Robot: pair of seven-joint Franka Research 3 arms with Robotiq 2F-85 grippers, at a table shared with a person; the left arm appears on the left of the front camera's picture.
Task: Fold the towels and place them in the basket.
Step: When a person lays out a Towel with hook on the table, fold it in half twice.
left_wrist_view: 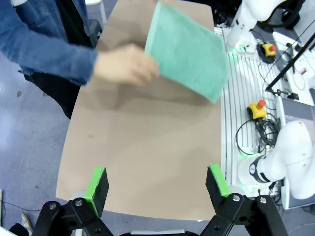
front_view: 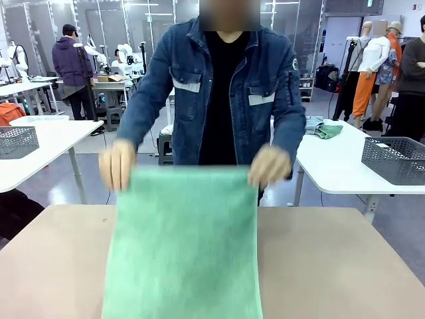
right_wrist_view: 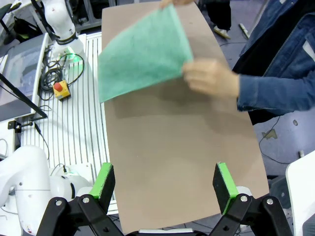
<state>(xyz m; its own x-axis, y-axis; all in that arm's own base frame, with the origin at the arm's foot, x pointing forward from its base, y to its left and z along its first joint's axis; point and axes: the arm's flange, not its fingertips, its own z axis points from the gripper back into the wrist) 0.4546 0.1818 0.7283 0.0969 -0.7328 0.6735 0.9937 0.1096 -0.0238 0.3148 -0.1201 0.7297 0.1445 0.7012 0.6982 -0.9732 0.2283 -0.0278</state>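
soft terry-cloth green towel; smooth matt tan table.

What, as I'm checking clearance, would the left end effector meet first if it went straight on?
Probably the bare table top; the open left end effector points at it. The green towel is farther off.

Front view: low at the near edge of the table, facing straight across at the person on the far side. It sits close, so the mint green towel fills the lower centre.

Left wrist view: high over one end of the table, looking down along its length. The left gripper rises from the bottom edge and the person is at upper left.

Right wrist view: the same from the opposite end, with the right gripper at the bottom and the person at upper right.

All three views share the tabletop, the towel and the person's hands.
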